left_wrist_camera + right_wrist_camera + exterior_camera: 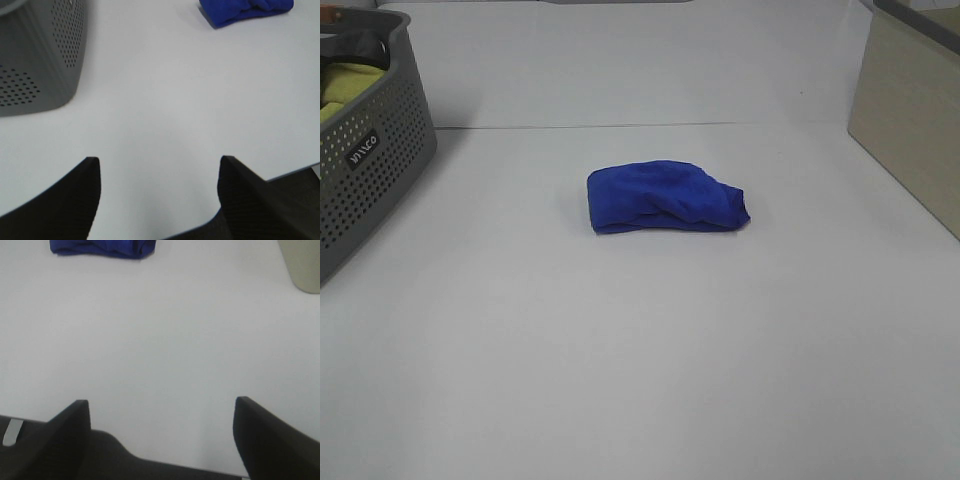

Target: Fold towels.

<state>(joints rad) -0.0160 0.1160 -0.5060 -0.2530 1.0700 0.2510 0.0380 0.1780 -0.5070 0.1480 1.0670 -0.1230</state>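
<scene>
A royal-blue towel [665,197] lies bunched in a loose, crumpled bundle on the white table [640,350], near its middle. Neither arm shows in the high view. In the left wrist view my left gripper [159,165] stands open over bare table near the front edge, and the towel [247,11] sits far ahead of it. My right gripper [162,407] is also open with nothing between its fingers, and the towel [102,247] lies well beyond it. Both grippers are apart from the towel.
A grey perforated basket [365,150] with a yellow-green cloth [345,85] inside stands at the back left, close to my left gripper [40,55]. A beige box [910,110] stands at the back right [302,265].
</scene>
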